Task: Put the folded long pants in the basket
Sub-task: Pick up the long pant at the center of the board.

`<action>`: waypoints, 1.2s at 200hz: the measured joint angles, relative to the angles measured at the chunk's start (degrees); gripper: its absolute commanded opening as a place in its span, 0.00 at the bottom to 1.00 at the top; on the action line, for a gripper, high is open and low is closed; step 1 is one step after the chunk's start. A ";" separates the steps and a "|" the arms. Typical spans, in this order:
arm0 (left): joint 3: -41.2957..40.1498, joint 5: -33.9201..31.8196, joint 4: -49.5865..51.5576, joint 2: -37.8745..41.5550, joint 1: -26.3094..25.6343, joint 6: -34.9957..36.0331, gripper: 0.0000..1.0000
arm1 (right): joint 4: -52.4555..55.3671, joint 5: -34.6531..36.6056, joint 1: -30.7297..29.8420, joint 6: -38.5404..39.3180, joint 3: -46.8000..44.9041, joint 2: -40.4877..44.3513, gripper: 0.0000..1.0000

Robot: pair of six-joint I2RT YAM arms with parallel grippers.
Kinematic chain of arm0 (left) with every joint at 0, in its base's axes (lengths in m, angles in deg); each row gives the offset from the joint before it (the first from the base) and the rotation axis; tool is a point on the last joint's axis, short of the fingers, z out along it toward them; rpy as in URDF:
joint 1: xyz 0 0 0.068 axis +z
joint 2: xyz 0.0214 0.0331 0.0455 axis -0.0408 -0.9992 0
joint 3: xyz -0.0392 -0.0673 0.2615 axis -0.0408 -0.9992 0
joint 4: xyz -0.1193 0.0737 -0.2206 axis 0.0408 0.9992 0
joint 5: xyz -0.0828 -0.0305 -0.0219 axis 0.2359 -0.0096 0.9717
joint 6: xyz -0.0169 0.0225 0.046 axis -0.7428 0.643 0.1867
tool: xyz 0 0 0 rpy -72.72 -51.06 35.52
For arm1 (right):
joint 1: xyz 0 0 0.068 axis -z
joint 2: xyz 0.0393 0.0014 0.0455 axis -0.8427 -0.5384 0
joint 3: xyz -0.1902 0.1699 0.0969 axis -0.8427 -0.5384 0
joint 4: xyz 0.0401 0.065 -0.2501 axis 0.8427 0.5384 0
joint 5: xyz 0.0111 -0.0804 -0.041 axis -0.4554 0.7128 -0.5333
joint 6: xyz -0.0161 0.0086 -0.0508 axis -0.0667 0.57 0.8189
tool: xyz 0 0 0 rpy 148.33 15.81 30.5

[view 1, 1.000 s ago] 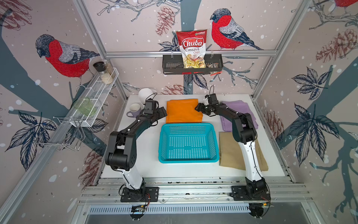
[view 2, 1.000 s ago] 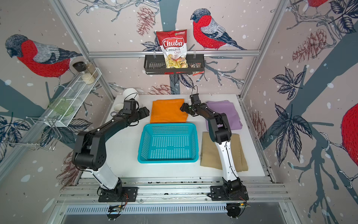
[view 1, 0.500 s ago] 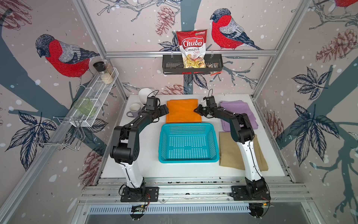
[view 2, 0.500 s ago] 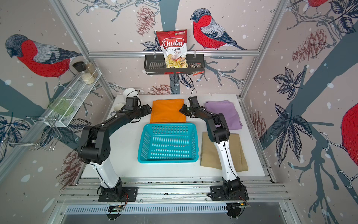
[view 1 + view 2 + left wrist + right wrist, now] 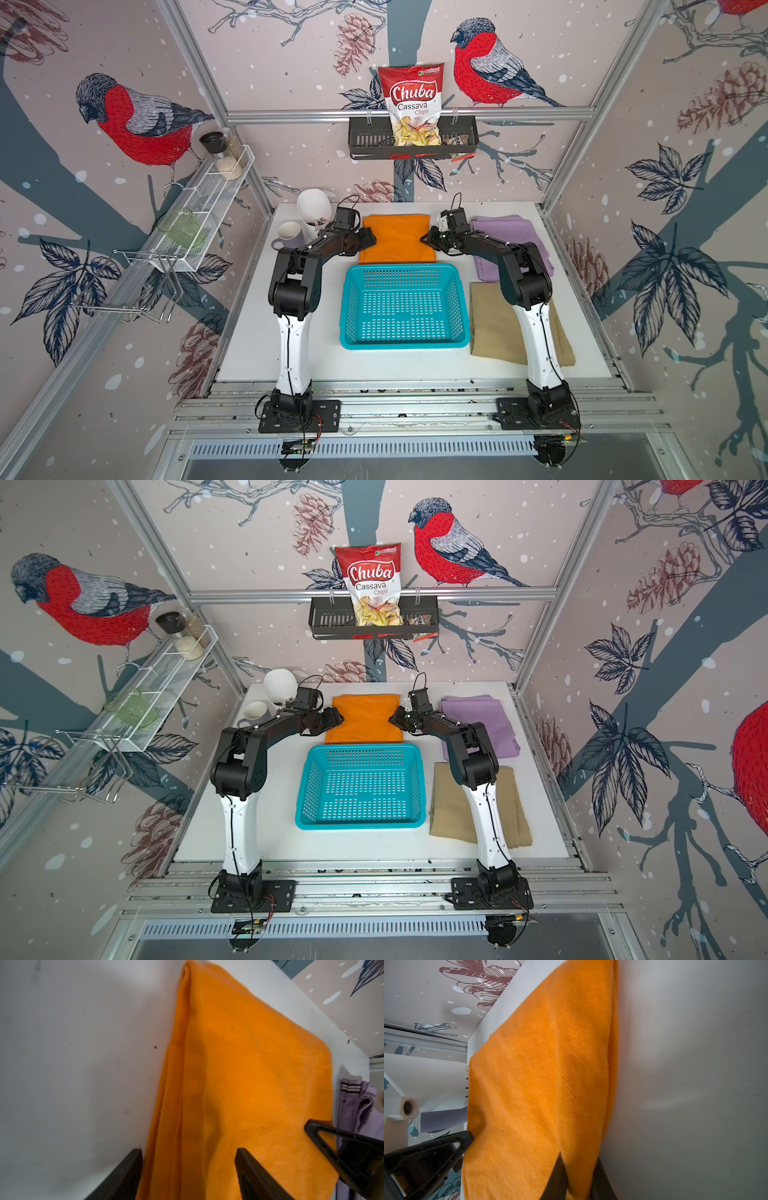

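Note:
The orange folded long pants (image 5: 397,239) (image 5: 363,719) lie flat at the back of the table, just behind the turquoise basket (image 5: 405,345) (image 5: 359,825), which holds nothing. My left gripper (image 5: 370,241) (image 5: 188,1150) is open, its jaws straddling the orange pants' (image 5: 249,1084) left edge. My right gripper (image 5: 426,240) (image 5: 579,1157) is shut, pinching the right edge fold of the orange pants (image 5: 539,1084). Lilac pants (image 5: 519,237) lie at the back right. Khaki pants (image 5: 494,328) lie right of the basket, partly under the right arm.
A white jug (image 5: 313,205) and a lilac mug (image 5: 289,235) stand at the back left, close behind my left arm. A black wall shelf (image 5: 365,143) holds a chips bag. A white wire rack (image 5: 208,199) hangs on the left wall.
The left gripper moved inward and down to the orange pants' left edge. The right gripper closed on the right edge. The left jaws narrowed a little around the left edge.

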 measured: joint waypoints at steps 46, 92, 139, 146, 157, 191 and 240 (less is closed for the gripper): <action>1.79 1.42 -1.46 -2.38 -0.50 -0.68 0.42 | -0.57 -0.20 -0.52 -1.42 0.70 -0.70 0.00; 6.97 2.97 -0.24 -5.84 -0.59 -1.81 0.00 | -4.09 -1.25 -0.68 -4.48 2.40 -2.91 0.00; 17.03 5.18 6.73 -8.63 -0.74 -3.80 0.00 | -1.40 -0.46 -0.20 -5.77 5.53 -3.17 0.00; 19.04 5.73 7.76 -8.72 -0.85 -4.04 0.00 | -1.01 -0.46 0.11 -5.88 6.21 -3.04 0.00; 22.25 6.78 9.07 -8.74 -1.07 -4.66 0.00 | -0.61 -0.52 0.76 -6.19 7.04 -2.54 0.00; 31.61 10.67 11.34 -8.74 -1.77 -6.64 0.00 | -0.35 -2.14 3.63 -7.45 7.91 1.03 0.00; 37.24 14.91 11.74 -8.68 -1.77 -10.97 0.00 | 1.20 -3.85 5.99 -7.61 8.98 6.38 0.00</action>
